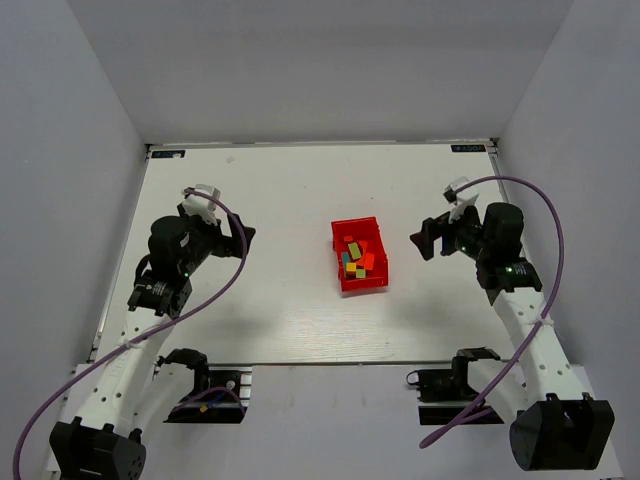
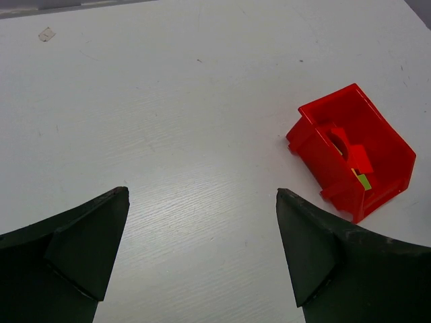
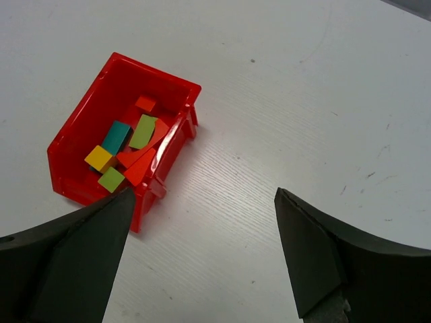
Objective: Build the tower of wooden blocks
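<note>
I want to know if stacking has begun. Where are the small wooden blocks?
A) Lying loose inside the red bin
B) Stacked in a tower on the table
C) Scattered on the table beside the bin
A: the right wrist view shows the blocks jumbled on the floor of the red bin, none stacked or outside it.

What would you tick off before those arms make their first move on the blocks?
1. Left tool open, holding nothing: ok.
2. Right tool open, holding nothing: ok.
3. Blocks in sight inside the red bin: ok.
4. Bin upright on the table, between the arms: ok.
5. Tower started on the table: not ok, no block is out.
6. Room to pinch one block alone: cannot tell, they lie crowded.
</note>
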You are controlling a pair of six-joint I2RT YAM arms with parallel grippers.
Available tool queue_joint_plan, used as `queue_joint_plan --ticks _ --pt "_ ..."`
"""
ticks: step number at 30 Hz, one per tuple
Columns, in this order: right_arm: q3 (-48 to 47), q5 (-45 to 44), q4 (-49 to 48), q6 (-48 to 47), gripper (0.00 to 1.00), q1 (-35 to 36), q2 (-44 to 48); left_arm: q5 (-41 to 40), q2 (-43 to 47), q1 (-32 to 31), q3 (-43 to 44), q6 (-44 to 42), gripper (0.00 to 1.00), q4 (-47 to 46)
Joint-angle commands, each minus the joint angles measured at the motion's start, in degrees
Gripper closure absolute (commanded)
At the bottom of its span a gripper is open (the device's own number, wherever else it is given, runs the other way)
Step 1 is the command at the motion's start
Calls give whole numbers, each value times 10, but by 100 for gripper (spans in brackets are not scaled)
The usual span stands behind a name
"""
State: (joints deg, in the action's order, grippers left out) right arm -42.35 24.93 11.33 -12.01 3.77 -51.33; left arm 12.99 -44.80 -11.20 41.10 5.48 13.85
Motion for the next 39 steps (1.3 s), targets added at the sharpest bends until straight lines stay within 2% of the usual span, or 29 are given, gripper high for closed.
queue_joint_plan --ticks 1,7,11,12,15,16,17,18,19,20,21,23,24,25,26,27,28,32,39 --pt "-25 35 7 -6 10 1 4 17 3 1 15 5 0 -11" --pt "-24 84 51 -80 10 3 15 17 3 1 15 5 0 -11" --pt "-28 71 69 -116 10 2 5 22 -2 1 15 5 0 -16" --pt "-33 98 76 -131 10 3 -8 22 -2 1 15 5 0 -16" --pt "-40 136 83 -123 10 11 -17 34 -2 1 9 5 12 -23" --pt "-38 139 76 -112 10 17 -24 34 -7 1 9 5 27 -29" --pt "-40 142 56 -93 21 23 -28 43 -13 1 9 5 41 -29" --pt "-43 133 46 -87 56 39 -40 49 -13 1 9 5 56 -29" --pt "-48 128 42 -77 86 45 -62 49 -28 1 9 11 72 -29" --pt "-72 102 30 -62 100 51 -94 49 -35 1 9 11 94 -29" --pt "-83 89 33 -58 100 55 -110 49 -43 1 16 11 100 -23" --pt "-126 45 42 -53 100 82 -183 49 -65 1 23 17 100 -9" --pt "-134 30 49 -50 89 97 -203 55 -73 1 28 17 99 -9" --pt "-149 -4 54 -49 78 114 -217 55 -79 1 35 17 88 -1" --pt "-157 -17 58 -42 66 131 -257 55 -86 1 35 17 72 5" --pt "-157 -31 56 -37 60 137 -266 55 -97 1 40 17 47 5" --pt "-156 -62 48 -29 46 145 -272 60 -102 1 40 17 42 5" --pt "-161 -132 30 -13 35 173 -322 60 -121 1 46 17 36 24" --pt "-214 -234 44 2 35 205 -421 55 -121 -9 51 17 36 24"
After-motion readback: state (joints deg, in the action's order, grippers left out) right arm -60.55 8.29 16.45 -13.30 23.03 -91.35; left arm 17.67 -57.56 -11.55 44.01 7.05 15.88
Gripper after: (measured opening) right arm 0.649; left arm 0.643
